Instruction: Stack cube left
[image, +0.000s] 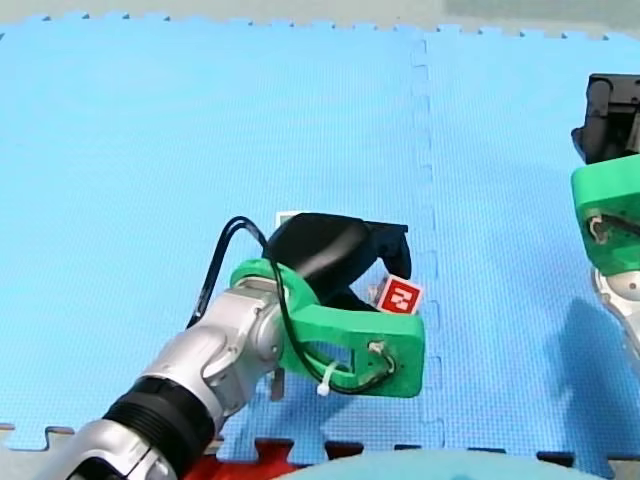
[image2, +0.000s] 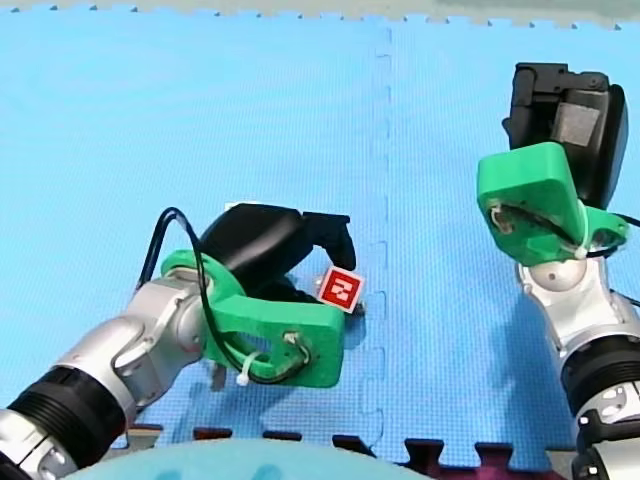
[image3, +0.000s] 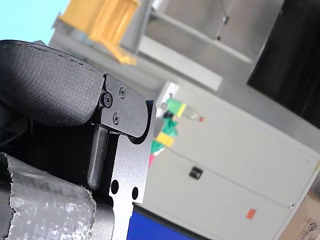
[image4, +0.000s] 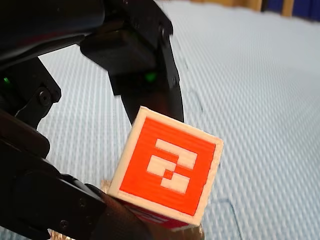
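I am gripping the red cube (image: 400, 297) in the left hand (image: 320, 250), fingers closed around it and the cube tilted, close to the mat's (image: 150, 120) near edge beside the centre seam (image: 425, 180). I am judging this to be the carrying step. Next I am needing to open the left hand. The right hand (image2: 565, 120) is hanging by the mat's right edge holding nothing, and I cannot tell its state

Cube (image2: 340, 289): red, with a white block pattern and pale edges.
Pose: tilted, one corner pointing down.
Place: held in the left robot hand (image2: 265, 250), near the front edge of the blue mat (image2: 300, 120).
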